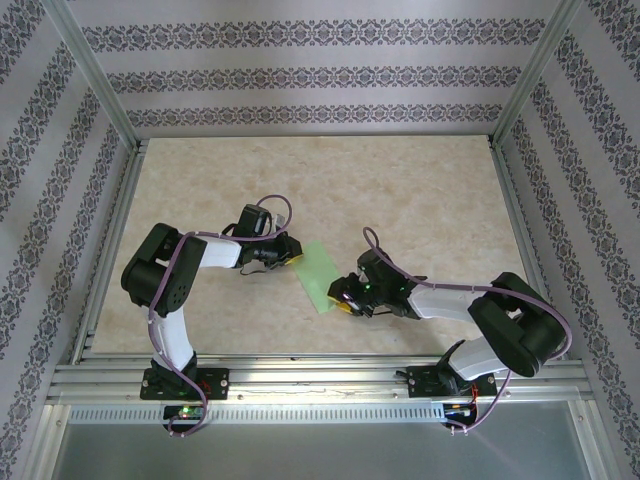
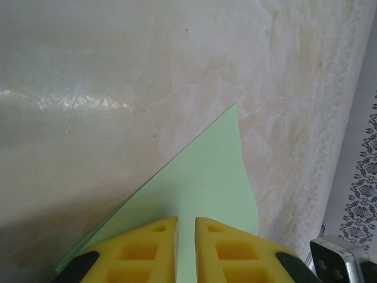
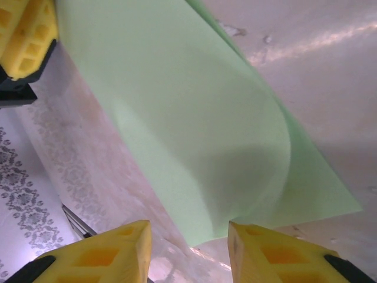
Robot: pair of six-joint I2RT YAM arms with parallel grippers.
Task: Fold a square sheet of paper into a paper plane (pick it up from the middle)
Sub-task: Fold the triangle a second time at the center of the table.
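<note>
My left arm bends at the elbow and reaches right, with the left gripper (image 1: 292, 262) low over the table (image 1: 430, 190). Its fingers (image 2: 141, 247) are almost together, and the paper (image 1: 320, 275) shows in the thin gap and lies beneath them, not pinched. The paper sits midway along the table, nearer the near edge, with one part curled up. My right arm reaches left. The right gripper (image 3: 187, 227) is half open around the paper's near corner, holding nothing.

A flat pale beige stone-look table top (image 1: 400, 180) shows soft brown swirls and a bright streak of white light (image 2: 70, 100). Grey and white striped flower wallpaper (image 1: 300, 75) stands all around. Silver metal bars (image 1: 93, 70) rise at the corners; silver metal rails (image 1: 320, 378) line the near edge.
</note>
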